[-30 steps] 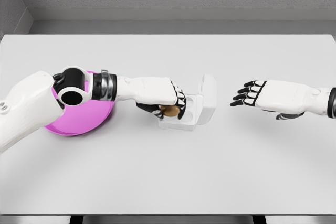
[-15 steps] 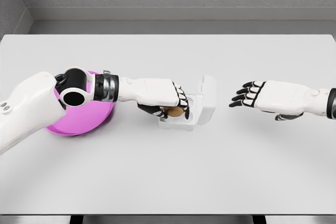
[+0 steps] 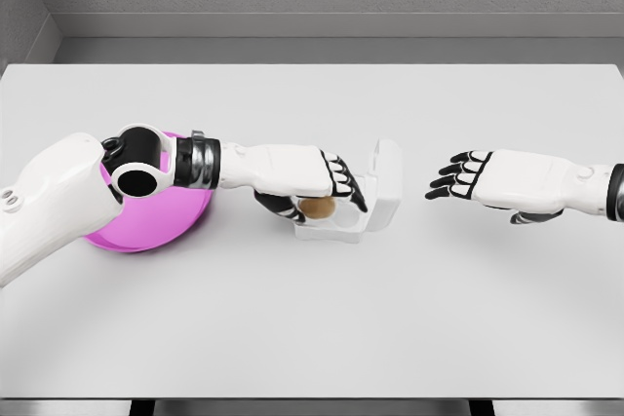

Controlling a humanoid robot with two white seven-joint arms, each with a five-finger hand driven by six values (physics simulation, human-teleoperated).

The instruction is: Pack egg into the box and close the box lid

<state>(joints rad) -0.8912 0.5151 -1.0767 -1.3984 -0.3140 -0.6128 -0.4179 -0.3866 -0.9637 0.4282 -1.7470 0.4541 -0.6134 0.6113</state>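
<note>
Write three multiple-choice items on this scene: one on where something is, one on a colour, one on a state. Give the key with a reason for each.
1. Where is the egg?
A. In the bowl
B. Under the left hand, over the box
C. In the right hand

2. What colour is the bowl?
A. Green
B. Yellow
C. Pink-purple

3. How does the box lid stand?
A. Open, raised
B. Shut flat
C. Lying detached on the table

Key: 1 B, the brown egg shows beneath the left hand's fingers at the box's base. 2 C, the bowl behind the left arm is pink-purple. 3 A, the lid stands up at the box's right side.
</note>
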